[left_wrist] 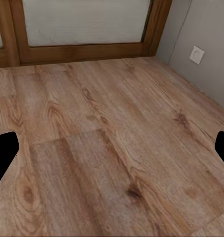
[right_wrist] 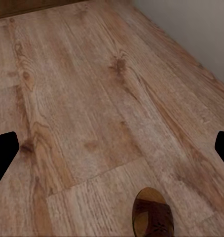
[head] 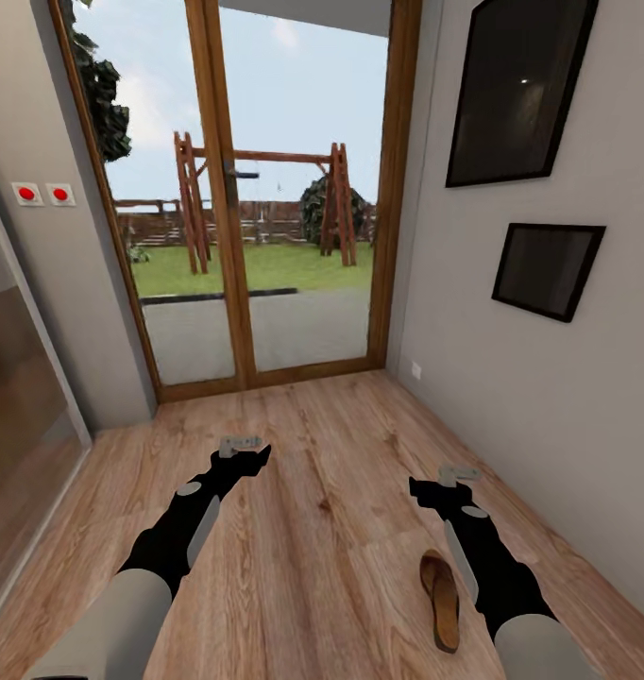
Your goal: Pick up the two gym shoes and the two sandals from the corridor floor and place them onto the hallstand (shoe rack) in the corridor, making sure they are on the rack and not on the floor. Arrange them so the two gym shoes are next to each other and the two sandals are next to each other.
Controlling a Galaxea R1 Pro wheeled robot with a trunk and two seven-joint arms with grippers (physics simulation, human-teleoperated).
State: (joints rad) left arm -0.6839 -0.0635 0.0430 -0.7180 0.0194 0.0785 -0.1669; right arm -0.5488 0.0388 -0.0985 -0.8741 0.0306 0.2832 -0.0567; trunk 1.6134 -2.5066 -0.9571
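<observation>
One brown sandal (head: 440, 600) lies on the corridor floor (head: 341, 491), just left of my right forearm, toe pointing toward the door. In the right wrist view the sandal (right_wrist: 152, 213) shows its strap end, short of the fingers. My right gripper (head: 445, 484) hovers over bare planks ahead of the sandal, its black fingertips (right_wrist: 4, 153) wide apart and open. My left gripper (head: 246, 453) also hangs open over bare floor, its fingertips (left_wrist: 4, 154) spread at the picture's sides. The gym shoes and the hallstand are out of view.
A wood-framed glass double door (head: 232, 236) closes the corridor ahead. A grey wall (head: 549, 397) with two dark frames and a socket (head: 415, 370) runs along the right. At the left stand a wall with red buttons (head: 42, 194) and a glass panel (head: 20, 444).
</observation>
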